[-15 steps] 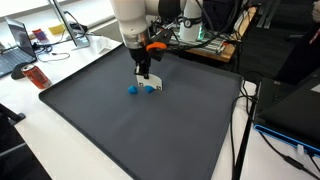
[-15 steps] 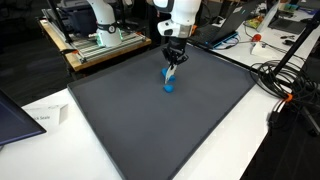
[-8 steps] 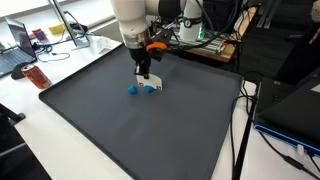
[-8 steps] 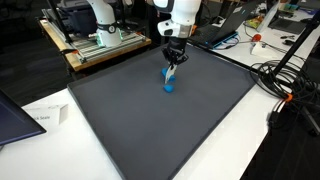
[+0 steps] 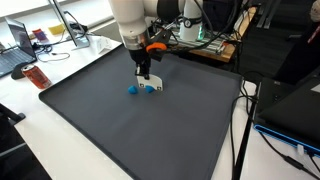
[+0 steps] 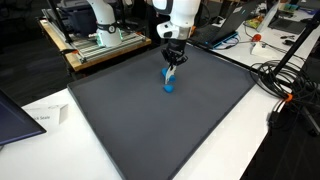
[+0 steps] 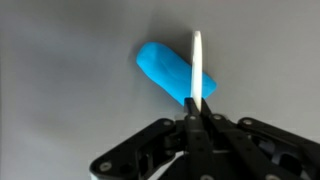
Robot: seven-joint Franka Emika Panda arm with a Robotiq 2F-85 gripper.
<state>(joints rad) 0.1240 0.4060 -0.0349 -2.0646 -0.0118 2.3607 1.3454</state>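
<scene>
In the wrist view, the thin white strip (image 7: pixel 196 68) is covering the right end of the blue object (image 7: pixel 165 72). The gripper (image 7: pixel 193 118) is hiding the strip's lower end between its closed fingers, and the picture's bottom edge is cutting off its body. In both exterior views, at the far middle of the mat (image 5: pixel 120 130) (image 6: pixel 150 130), you are seeing the blue object too small to name. The bottom edge is cropping the mat's near corner.
</scene>
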